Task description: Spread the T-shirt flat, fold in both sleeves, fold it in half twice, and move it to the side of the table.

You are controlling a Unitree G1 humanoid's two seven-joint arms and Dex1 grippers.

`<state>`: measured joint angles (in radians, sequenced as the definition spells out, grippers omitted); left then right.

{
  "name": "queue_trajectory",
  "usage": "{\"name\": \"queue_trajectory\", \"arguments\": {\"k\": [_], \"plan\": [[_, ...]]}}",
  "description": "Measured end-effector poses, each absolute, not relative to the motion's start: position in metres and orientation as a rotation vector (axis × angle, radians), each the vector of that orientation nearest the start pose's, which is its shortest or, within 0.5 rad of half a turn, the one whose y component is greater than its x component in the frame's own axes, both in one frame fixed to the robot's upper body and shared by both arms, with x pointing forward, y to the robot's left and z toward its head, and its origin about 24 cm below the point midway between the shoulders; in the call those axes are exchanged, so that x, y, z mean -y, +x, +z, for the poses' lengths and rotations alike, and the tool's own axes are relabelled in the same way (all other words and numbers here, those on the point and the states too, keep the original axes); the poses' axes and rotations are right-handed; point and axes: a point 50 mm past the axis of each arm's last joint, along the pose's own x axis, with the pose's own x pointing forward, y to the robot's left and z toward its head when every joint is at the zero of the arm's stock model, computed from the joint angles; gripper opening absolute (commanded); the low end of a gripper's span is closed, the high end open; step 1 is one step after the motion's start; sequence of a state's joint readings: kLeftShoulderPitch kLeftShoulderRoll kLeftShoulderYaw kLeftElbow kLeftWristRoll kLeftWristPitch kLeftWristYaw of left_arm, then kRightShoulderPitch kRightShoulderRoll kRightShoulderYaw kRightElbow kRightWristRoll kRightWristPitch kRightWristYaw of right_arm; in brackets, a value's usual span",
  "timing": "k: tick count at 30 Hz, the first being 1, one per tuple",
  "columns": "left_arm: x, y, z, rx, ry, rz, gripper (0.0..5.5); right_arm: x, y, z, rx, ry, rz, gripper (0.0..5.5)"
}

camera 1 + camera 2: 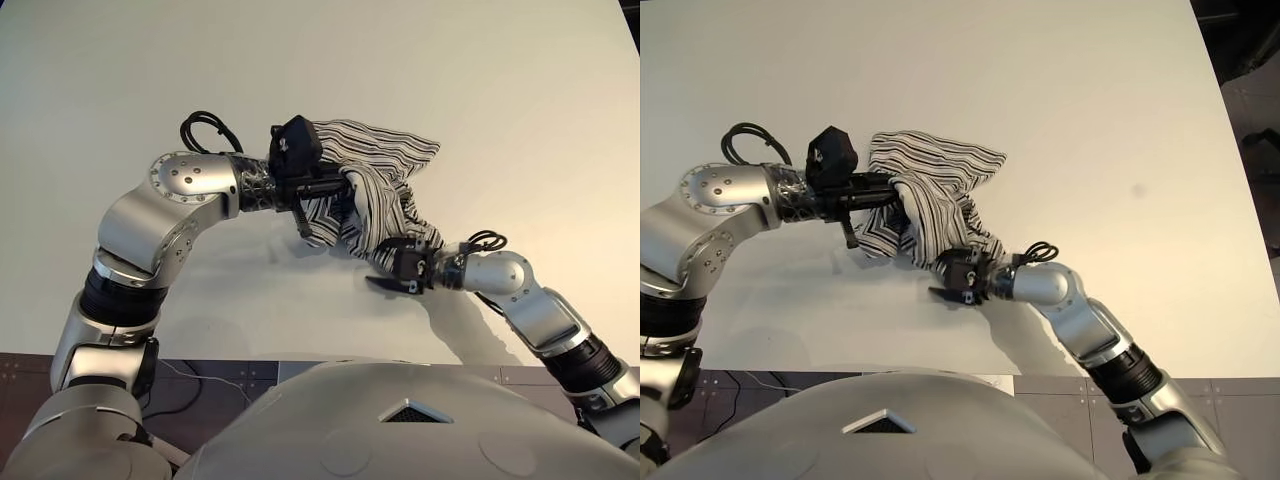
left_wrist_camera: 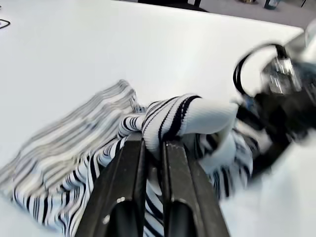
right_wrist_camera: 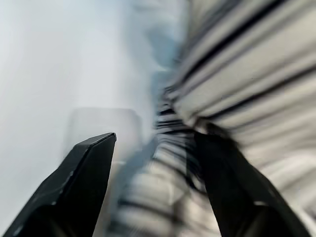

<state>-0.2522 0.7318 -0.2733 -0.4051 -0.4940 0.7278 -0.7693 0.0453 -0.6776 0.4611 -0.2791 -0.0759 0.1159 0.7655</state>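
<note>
The left jaws are clamped almost shut on a bunched, ribbed fold of the T-shirt, held well above the counter. The right jaws stand wide apart low over the counter, with cloth against one finger and nothing pinched. The shirt sits crumpled around the counter's middle. If the right jaws close on several layers, the pull would probably drag a knot instead of spreading the shirt. A thin pinch could slip.

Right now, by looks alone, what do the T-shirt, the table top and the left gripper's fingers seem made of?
The T-shirt: soft knit fabric, probably cotton; it drapes, with a ribbed edge. The table top: smooth matte white, likely laminate. The left gripper fingers: hard black plastic or coated metal, slight sheen.
</note>
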Motion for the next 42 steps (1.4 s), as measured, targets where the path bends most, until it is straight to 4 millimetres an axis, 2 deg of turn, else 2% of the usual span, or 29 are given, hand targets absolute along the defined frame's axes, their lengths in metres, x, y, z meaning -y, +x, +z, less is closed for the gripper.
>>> {"name": "queue_trajectory", "arguments": {"k": [1,3,5,8,12,15,18,21,25,27,28,30,34,37,39,42], "plan": [[-0.151,0.236,0.106,-0.455,0.294,-1.121,0.23,0.148,0.194,0.04,-0.304,-0.687,1.188,2.95],[-0.161,0.232,0.1,-0.482,0.348,-1.099,0.22,0.16,0.2,0.053,-0.27,-0.67,1.154,2.95],[-0.164,0.224,0.095,-0.502,0.365,-1.128,0.22,0.164,0.206,0.067,-0.192,-0.66,1.123,2.95],[-0.154,0.208,0.099,-0.47,0.372,-1.251,0.22,0.158,0.211,0.075,-0.108,-0.664,1.103,2.95],[-0.158,0.192,0.098,-0.487,0.396,-1.354,0.22,0.155,0.201,0.067,-0.09,-0.713,1.144,2.95],[-0.168,0.193,0.095,-0.496,0.455,-1.326,0.22,0.171,0.192,0.067,-0.158,-0.721,1.205,2.95],[-0.173,0.184,0.087,-0.513,0.48,-1.328,0.22,0.184,0.184,0.062,-0.236,-0.762,1.282,2.95],[-0.173,0.181,0.087,-0.477,0.531,-1.342,0.22,0.196,0.183,0.045,-0.331,-0.785,1.266,2.95],[-0.17,0.18,0.09,-0.396,0.618,-1.382,0.22,0.199,0.212,0.039,-0.207,-0.988,1.105,2.95],[-0.165,0.18,0.091,-0.299,0.692,-1.404,0.22,0.198,0.229,0.039,-0.139,-1.063,0.981,2.95],[-0.163,0.18,0.089,-0.262,0.722,-1.412,0.59,0.195,0.235,0.04,-0.099,-1.074,0.941,2.95],[-0.161,0.179,0.086,-0.204,0.795,-1.414,0.9,0.192,0.239,0.044,-0.044,-1.091,0.913,2.95],[-0.16,0.163,0.072,-0.131,0.859,-1.436,1.51,0.192,0.237,0.047,0.021,-1.138,0.956,2.95],[-0.163,0.163,0.07,-0.062,0.901,-1.391,1.99,0.193,0.234,0.049,0.037,-1.165,1.004,2.95],[-0.168,0.163,0.075,-0.028,0.902,-1.361,2.03,0.194,0.229,0.046,0.031,-1.158,1.017,2.95],[-0.187,0.154,0.087,-0.09,0.83,-1.366,2.03,0.201,0.227,0.05,0.022,-1.148,0.992,2.95]]}}
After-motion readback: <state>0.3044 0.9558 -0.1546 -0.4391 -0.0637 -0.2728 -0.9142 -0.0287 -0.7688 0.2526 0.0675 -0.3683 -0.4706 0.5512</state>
